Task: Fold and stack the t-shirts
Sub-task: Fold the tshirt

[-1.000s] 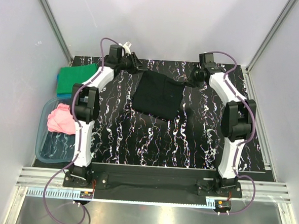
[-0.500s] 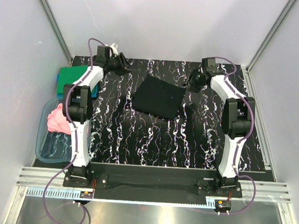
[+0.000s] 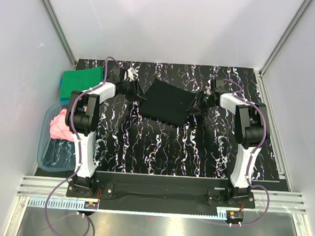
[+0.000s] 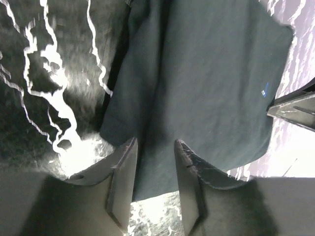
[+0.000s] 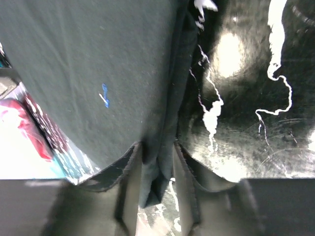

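On the desk [image 3: 161, 145] the folded black t-shirt [image 3: 167, 101] lies just toward 12 o'clock from centre. Both arms have swung in from the far edge and now reach low to its sides, so the next fold is probably starting. The left claw [image 3: 136, 91] straddles the 9 o'clock edge half-open, holding nothing. The right claw [image 3: 194, 105], at 3 o'clock, has a cloth fold between narrowed jaws; whether it is gripped I cannot tell.
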You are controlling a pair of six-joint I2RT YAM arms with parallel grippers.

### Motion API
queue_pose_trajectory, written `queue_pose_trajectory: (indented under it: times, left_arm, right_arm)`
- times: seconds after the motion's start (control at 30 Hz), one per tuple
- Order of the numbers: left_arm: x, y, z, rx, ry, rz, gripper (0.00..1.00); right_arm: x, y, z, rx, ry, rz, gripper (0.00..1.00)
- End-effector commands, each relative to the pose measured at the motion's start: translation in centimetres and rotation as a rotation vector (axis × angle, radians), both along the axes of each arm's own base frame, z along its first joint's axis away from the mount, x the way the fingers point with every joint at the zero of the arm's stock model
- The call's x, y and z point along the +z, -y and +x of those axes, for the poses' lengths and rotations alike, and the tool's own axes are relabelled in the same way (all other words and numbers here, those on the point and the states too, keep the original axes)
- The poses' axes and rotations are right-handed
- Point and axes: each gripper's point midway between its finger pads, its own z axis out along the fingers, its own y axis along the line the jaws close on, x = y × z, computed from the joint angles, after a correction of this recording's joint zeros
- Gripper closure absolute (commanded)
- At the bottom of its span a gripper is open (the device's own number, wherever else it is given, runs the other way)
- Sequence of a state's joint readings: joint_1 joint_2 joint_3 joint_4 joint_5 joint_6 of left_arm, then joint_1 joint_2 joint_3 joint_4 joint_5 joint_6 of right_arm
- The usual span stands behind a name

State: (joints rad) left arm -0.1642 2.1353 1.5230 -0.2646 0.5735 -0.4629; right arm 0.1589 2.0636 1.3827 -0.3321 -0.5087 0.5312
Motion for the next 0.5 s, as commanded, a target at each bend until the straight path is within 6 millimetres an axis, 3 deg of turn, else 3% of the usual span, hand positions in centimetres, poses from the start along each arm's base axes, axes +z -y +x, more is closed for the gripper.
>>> queue_pose_trajectory:
  times: [0.0,0.07,0.13,0.2,0.27,0.37,0.43,0.47]
  left_arm:
    - [-0.7,0.6,-1.1,-0.067,0.028,-0.007,0.77]
    - [-1.7,0.4,-2.4,-0.058,-0.011,-0.013,0.91]
    - [-1.2,0.8,-3.1,-0.047,-0.025,-0.056,1.0]
    - [-1.5,1.4,-4.8,-0.049,-0.05,-0.115,1.0]
    - [-0.5,1.8,-5.7,-0.034,-0.053,-0.135,1.0]
    - [-0.8,1.1,-7.5,-0.013,-0.099,-0.093,1.0]
    - [-1.2,0.2,-8.4,0.001,-0.133,-0.035,0.88]
    - [-0.7,-0.6,-8.1,0.029,-0.113,0.003,0.69]
  right_arm:
    - [1.1,-0.7,0.1,0.06,0.093,0.03,0.69]
    - [0.5,-0.5,-0.3,0.082,0.095,0.013,0.75]
    - [0.0,-0.4,-0.5,0.096,0.092,0.003,0.79]
    - [-0.1,-0.5,-0.7,0.133,0.104,0.008,0.79]
    - [0.2,-0.5,-0.8,0.157,0.12,0.009,0.79]
    - [1.1,-0.4,-0.7,0.164,0.141,-0.005,0.71]
    - [1.7,-0.4,-0.7,0.167,0.145,-0.002,0.64]
    - [1.9,-0.5,-0.9,0.168,0.138,0.002,0.59]
